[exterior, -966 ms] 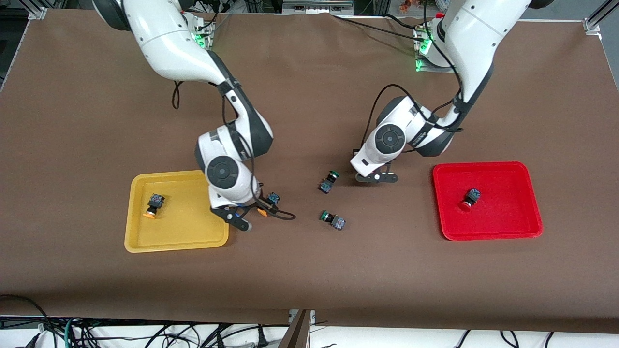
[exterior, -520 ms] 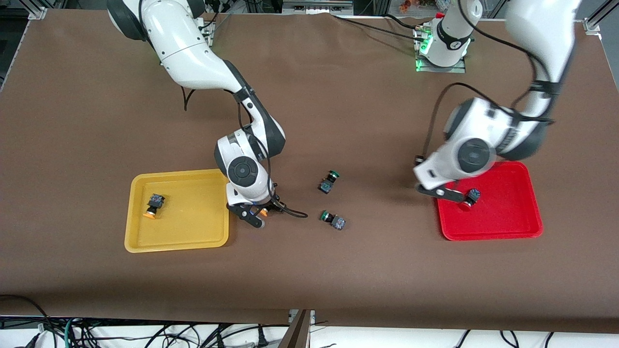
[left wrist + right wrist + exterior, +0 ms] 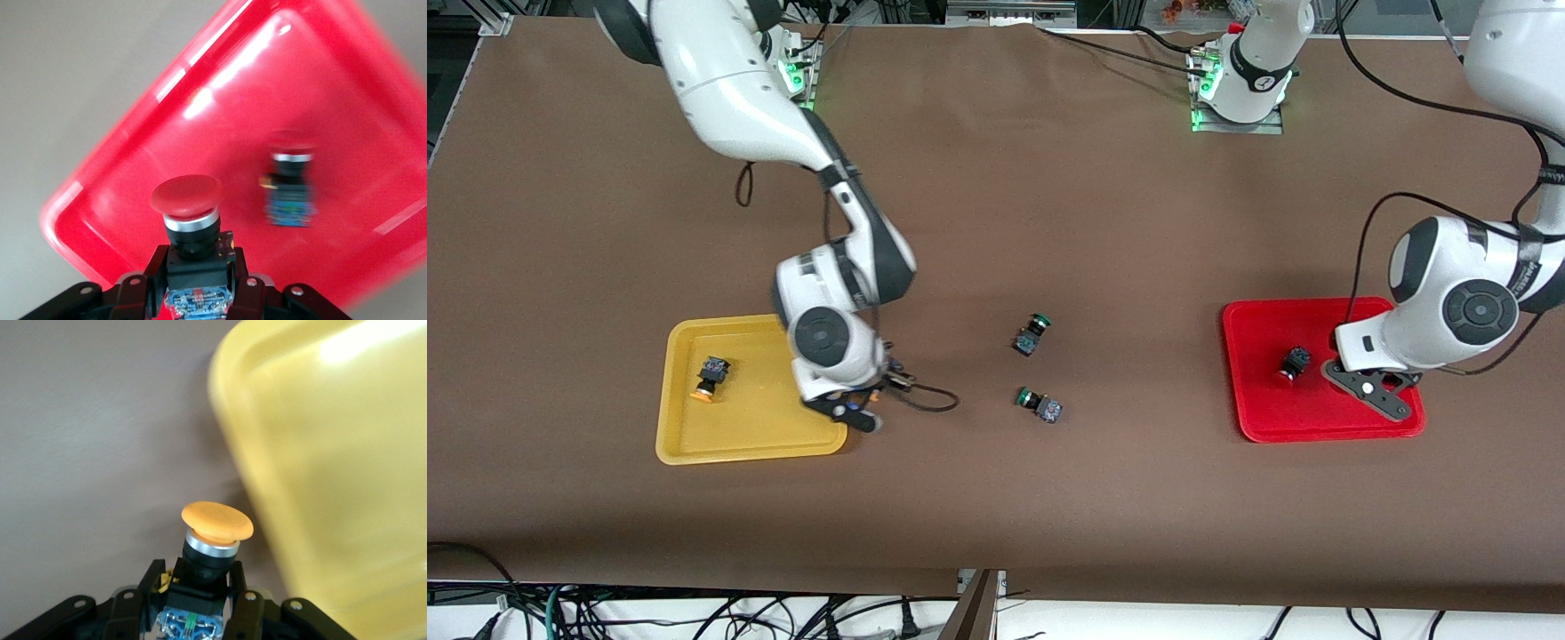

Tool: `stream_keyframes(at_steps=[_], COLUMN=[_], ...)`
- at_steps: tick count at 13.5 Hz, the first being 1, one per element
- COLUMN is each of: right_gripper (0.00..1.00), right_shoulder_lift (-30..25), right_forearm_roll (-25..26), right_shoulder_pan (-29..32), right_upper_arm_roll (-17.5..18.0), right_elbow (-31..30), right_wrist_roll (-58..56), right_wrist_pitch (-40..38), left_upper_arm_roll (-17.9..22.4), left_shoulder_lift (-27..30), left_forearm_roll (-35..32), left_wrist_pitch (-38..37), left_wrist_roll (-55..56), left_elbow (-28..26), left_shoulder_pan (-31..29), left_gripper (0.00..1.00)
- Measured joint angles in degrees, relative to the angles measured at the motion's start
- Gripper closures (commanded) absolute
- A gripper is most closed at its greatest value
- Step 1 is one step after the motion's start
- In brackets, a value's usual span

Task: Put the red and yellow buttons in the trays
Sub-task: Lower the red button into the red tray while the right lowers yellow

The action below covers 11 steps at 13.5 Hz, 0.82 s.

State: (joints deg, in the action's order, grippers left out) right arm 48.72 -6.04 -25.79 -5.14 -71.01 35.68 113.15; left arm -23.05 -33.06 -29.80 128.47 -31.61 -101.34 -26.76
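My left gripper (image 3: 1380, 394) is over the red tray (image 3: 1316, 428), shut on a red-capped button (image 3: 187, 212); it also shows in the left wrist view (image 3: 197, 277). A second red button (image 3: 1292, 363) lies in that tray, also seen in the left wrist view (image 3: 288, 190). My right gripper (image 3: 857, 407) is shut on a yellow-capped button (image 3: 215, 535) over the edge of the yellow tray (image 3: 751, 447) that faces the table's middle; the right wrist view (image 3: 197, 597) shows the tray (image 3: 333, 487) beside it. Another yellow button (image 3: 710, 377) lies in the yellow tray.
Two green-capped buttons (image 3: 1032, 333) (image 3: 1040, 404) lie on the brown table between the trays. A cable loop from the right gripper (image 3: 929, 402) hangs just above the table beside the yellow tray.
My left gripper has swung from the table's middle to over the red tray with the red button. My right gripper has taken the yellow button and shifted toward the yellow tray.
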Motion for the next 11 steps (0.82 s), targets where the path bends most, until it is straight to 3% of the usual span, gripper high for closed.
stream_keyframes(at_steps=[1,2,5,6,7,9,11], right_gripper=[1.00,1.00,0.96,0.70,0.01,0.00,0.00], right_shoulder_lift=[-1.05,-1.64,-1.38,-0.91,-0.34,0.80,1.11], right_forearm_roll=[0.03,0.04,0.09,0.09,0.09,0.10,0.39], right_shoulder_pan=[2.50,4.62,8.79,9.81,10.59,11.20,11.42], right_upper_arm_roll=[-0.07,-0.20,-0.79,-0.86,-0.88,-0.88,-0.88], right_elbow=[-0.02,-0.10,-2.13,-2.81,-3.18,-3.32,-3.24], right_wrist_roll=[-5.48,-10.40,-20.09,-21.89,-23.12,-23.64,-24.03], right_wrist_pitch=[-2.41,-4.17,-6.35,-6.26,-6.09,-5.73,-5.62], left_upper_arm_roll=[0.00,-0.02,-0.68,-1.30,-2.20,-5.90,-10.53], left_shoulder_lift=[-2.12,-3.84,-5.59,-5.48,-5.18,-3.63,-1.64], left_forearm_roll=[-1.05,-1.48,-1.58,-1.58,-1.58,-0.19,2.85], left_wrist_pitch=[3.42,5.36,6.55,6.20,4.76,-3.70,-17.61], left_wrist_roll=[-2.91,-4.80,-7.14,-7.14,-7.14,-6.54,-1.59], left_elbow=[0.04,0.07,0.61,0.99,1.50,3.86,9.19], left_shoulder_pan=[-1.81,-3.09,-3.55,-3.35,-3.21,-3.21,-2.06], left_gripper=[0.61,0.01,0.00,0.00,0.00,0.00,0.00])
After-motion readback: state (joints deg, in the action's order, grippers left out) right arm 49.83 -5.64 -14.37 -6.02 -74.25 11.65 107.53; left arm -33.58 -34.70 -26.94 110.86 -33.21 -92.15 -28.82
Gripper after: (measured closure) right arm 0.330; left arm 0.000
